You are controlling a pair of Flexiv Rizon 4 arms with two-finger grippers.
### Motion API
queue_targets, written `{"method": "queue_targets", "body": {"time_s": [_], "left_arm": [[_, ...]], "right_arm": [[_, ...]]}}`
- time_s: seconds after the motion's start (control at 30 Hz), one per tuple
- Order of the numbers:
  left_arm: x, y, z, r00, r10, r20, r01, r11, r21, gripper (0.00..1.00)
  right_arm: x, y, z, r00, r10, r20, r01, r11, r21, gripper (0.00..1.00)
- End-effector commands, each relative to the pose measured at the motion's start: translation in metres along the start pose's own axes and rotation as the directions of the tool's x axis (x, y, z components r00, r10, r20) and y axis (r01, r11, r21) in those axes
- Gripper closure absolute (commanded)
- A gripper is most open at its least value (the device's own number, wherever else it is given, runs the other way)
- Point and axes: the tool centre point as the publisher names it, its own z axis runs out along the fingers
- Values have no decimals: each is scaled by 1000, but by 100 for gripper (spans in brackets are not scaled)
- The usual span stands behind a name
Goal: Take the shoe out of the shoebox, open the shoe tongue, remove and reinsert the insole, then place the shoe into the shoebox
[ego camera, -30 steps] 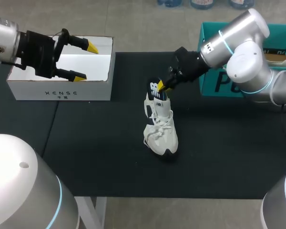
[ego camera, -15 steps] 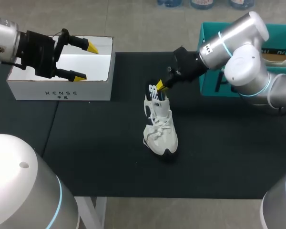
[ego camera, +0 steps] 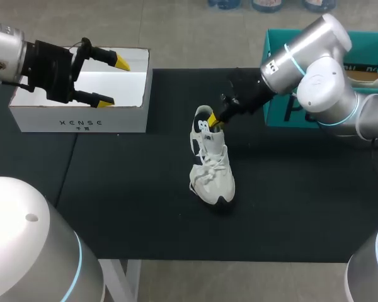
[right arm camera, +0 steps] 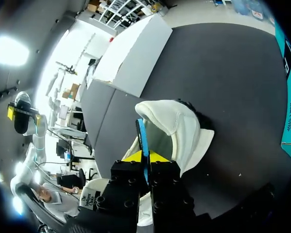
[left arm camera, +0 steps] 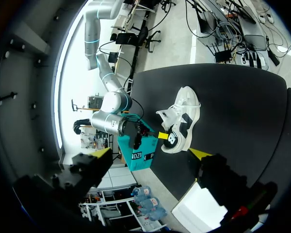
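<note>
Shoe (ego camera: 212, 170) between left box (ego camera: 82, 119) and right box (ego camera: 283, 113)

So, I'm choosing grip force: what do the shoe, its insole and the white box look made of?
Shoe: soft white fabric, matte, apparently woven, with cloth laces. Insole: thin blue sheet seen edge-on in the right end effector, probably fabric-topped foam. White box: matte cardboard, judging by its thin flat walls.

Insole (right arm camera: 142, 141): lower part hidden between the jaws of the right gripper (right arm camera: 144, 156). Shoe (right arm camera: 182, 131): toe end concealed beneath the jaws' housing. Teal box (ego camera: 372, 39) behind those jaws: partly covered by the right arm (ego camera: 315, 56) and cut off at the picture's edge.
</note>
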Motion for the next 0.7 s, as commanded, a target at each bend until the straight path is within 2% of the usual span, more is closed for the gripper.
{"method": "queue_targets", "body": {"time_s": [0.03, 0.1, 0.2, 0.23, 0.7], "left_arm": [[0, 1, 1, 1000, 1, -1, -1, 1000, 1, 0], [0, 1, 1, 1000, 1, -1, -1, 1000, 1, 0], [0, 1, 1, 1000, 1, -1, -1, 1000, 1, 0], [0, 1, 1, 1000, 1, -1, -1, 1000, 1, 0], [0, 1, 1, 1000, 1, -1, -1, 1000, 1, 0]], "right_arm": [[1, 9, -1, 1000, -6, 1, 6, 1000, -5, 54], [0, 15, -2, 1000, -10, 4, 10, 1000, -8, 55], [0, 17, -2, 1000, -11, 12, 11, 1000, -11, 71], [-1, 16, -1, 1000, -10, 15, 10, 1000, -11, 100], [1, -8, 7, 999, -14, 40, 12, 998, 61, 100]]}}
